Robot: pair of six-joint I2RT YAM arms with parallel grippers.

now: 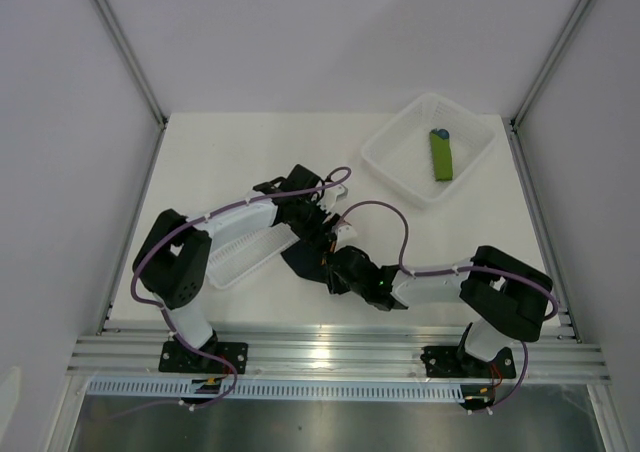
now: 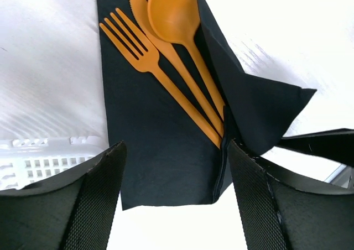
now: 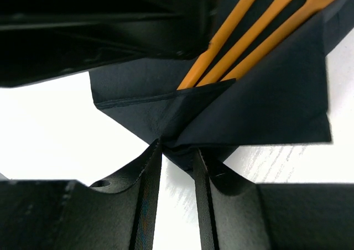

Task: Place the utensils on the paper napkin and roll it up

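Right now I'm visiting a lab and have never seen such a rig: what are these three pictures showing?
Two robot arms are bolted to a table. One picture looks down from above; the other two come from wrist cameras. A black paper napkin lies between the arms, bearing an orange fork, knife and spoon. The jaws of the right arm are part open at a folded napkin corner; those of the left arm hang wide open above it, holding nothing. A white basket and a tray with a green bundle stand aside.

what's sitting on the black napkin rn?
Orange fork, knife and spoon lie side by side on the napkin. Its folded-over flap covers their handle ends, so those can't be seen.
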